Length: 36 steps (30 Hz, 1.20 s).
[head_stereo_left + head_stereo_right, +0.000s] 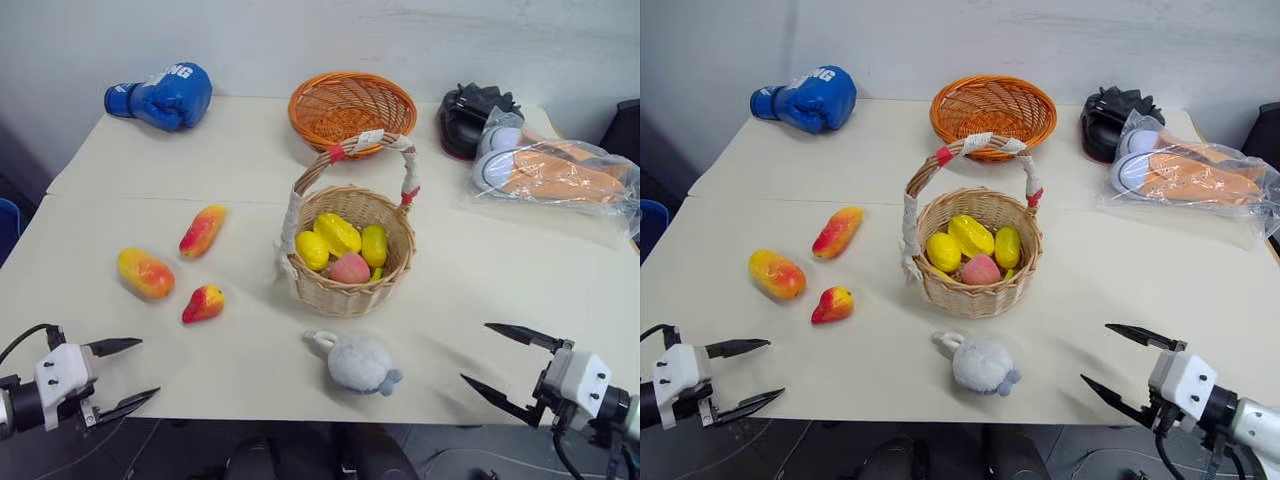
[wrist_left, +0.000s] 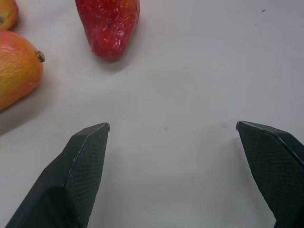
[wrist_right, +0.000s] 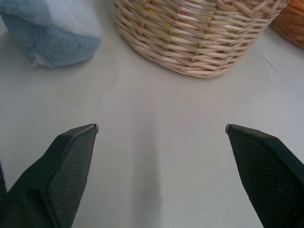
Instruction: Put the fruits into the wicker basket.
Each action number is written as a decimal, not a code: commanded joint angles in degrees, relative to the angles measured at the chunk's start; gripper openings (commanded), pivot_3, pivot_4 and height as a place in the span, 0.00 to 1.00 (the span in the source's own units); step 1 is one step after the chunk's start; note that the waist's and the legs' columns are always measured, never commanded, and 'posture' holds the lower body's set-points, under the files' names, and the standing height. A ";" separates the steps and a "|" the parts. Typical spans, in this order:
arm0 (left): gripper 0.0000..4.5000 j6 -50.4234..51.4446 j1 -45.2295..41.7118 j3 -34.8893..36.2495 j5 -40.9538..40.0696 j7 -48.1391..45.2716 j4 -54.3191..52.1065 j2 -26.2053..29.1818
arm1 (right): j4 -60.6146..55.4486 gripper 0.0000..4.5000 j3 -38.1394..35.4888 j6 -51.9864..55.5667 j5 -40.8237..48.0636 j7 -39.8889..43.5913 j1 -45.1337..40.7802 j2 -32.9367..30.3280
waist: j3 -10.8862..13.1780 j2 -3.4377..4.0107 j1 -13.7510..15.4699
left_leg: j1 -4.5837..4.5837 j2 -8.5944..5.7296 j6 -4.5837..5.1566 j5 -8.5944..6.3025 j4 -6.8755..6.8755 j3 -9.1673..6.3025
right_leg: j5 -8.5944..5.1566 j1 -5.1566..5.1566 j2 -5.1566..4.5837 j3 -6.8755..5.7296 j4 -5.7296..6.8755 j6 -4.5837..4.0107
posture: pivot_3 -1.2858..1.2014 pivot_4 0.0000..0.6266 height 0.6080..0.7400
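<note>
Both pincers hang wide and empty at the near edge of the cream bench (image 1: pixel 250 160): left pincer (image 1: pixel 122 375), right pincer (image 1: pixel 500 360). Three glossy orange-red toy fruits lie at nine o'clock of the tan wicker basket with the cloth-wrapped handle (image 1: pixel 345 250): a small pear-shaped fruit (image 1: pixel 203 303), an oblong fruit (image 1: pixel 146 273) and a slimmer oblong fruit (image 1: pixel 202 230). Best start: the left pincer takes the pear-shaped fruit across its narrow waist. The lane is open; lift clear of the handle and avoid the grey plush toy (image 1: pixel 358 362).
</note>
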 commanded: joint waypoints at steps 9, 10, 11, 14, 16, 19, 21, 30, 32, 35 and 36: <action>1.00 15.35 -2.58 -2.07 -8.87 -1.26 -13.66 2.19 | -8.46 0.99 1.16 14.01 6.72 -0.46 -1.31 -1.95 | 0.00 -0.01 0.04 | -0.02 0.02 0.00 -0.02 -0.01 -0.01 | -0.02 -0.01 0.00 -0.02 0.02 -0.03 | 0.52 0.24 1.00; 1.00 16.56 -3.00 -3.23 -10.08 -1.11 -17.52 1.96 | -11.56 0.99 2.26 17.00 9.17 -0.73 -2.07 -2.60 | 0.01 0.01 0.05 | -0.02 0.02 0.00 -0.02 0.00 -0.01 | -0.02 0.01 0.01 -0.02 0.02 -0.02 | 0.52 0.24 1.00; 1.00 17.85 -3.35 -4.51 -11.17 -0.94 -20.89 1.61 | -14.53 0.99 3.80 20.27 11.40 -1.31 -3.13 -3.33 | 0.02 0.03 0.05 | -0.02 0.01 0.00 -0.01 0.02 -0.01 | -0.01 0.02 0.00 -0.02 0.03 -0.01 | 0.52 0.24 1.00; 1.00 21.28 -6.17 -9.08 -13.65 -1.01 -27.05 1.22 | -20.80 0.99 12.33 32.65 14.96 -4.76 -10.04 -5.85 | 0.02 0.03 -0.42 | 0.03 0.00 -0.01 0.01 0.04 -0.02 | 0.02 0.10 0.01 0.03 0.09 0.03 | 0.52 0.24 1.00; 1.00 23.33 -8.29 -11.80 -14.83 -0.89 -29.11 0.91 | -22.19 0.99 19.20 38.82 14.40 -7.36 -15.66 -5.72 | 0.01 -0.02 -0.78 | 0.08 0.01 -0.09 0.08 0.05 -0.10 | 0.02 0.13 0.05 0.01 0.13 0.04 | 0.52 0.24 1.00; 1.00 25.64 -10.07 -14.27 -16.68 -1.94 -31.71 1.39 | -19.31 0.99 30.59 43.73 9.74 -13.65 -24.08 1.57 | 0.01 -0.05 -1.23 | 0.02 0.01 -0.17 0.16 0.04 -0.25 | 0.00 0.08 0.08 -0.06 0.14 0.00 | 0.52 0.24 1.00; 1.00 26.62 -10.57 -14.37 -17.35 -2.66 -32.17 1.96 | -17.56 0.99 34.17 45.93 7.98 -15.03 -26.27 3.41 | 0.04 0.00 -1.31 | -0.04 0.01 -0.23 0.18 0.01 -0.25 | -0.03 0.00 0.09 -0.06 0.17 -0.04 | 0.52 0.24 1.00; 1.00 27.58 -17.02 -16.39 -16.31 -4.61 -30.14 3.29 | -5.13 0.72 40.82 36.09 0.56 -6.59 -29.65 2.96 | 0.02 -0.05 -1.20 | -0.61 0.01 -0.36 0.26 0.40 -0.23 | -0.02 -0.39 0.10 -0.08 0.18 0.09 | 0.52 0.24 1.00; 1.00 27.33 -19.40 -17.87 -15.98 -4.50 -29.32 2.49 | -5.67 0.58 39.19 34.75 2.90 -1.75 -27.27 0.38 | 0.03 -0.03 -1.16 | -0.60 -0.01 -0.34 0.26 0.46 -0.22 | 0.00 -0.37 0.09 -0.07 0.21 0.13 | 0.52 0.24 1.00; 1.00 27.75 -21.58 -20.01 -16.20 -4.56 -28.80 1.47 | -9.78 0.40 30.00 37.00 11.83 -3.40 -22.71 0.99 | 0.02 -0.04 -0.76 | -0.61 -0.01 -0.32 0.25 0.51 -0.27 | 0.01 -0.33 0.10 -0.09 0.23 0.15 | 0.52 0.24 1.00; 1.00 28.02 -22.14 -20.53 -16.22 -4.36 -28.74 1.07 | -12.97 0.34 25.20 40.15 17.61 -3.15 -19.16 -0.90 | 0.03 -0.02 -0.62 | -0.64 -0.01 -0.31 0.25 0.53 -0.28 | 0.01 -0.35 0.10 -0.08 0.23 0.16 | 0.52 0.24 1.00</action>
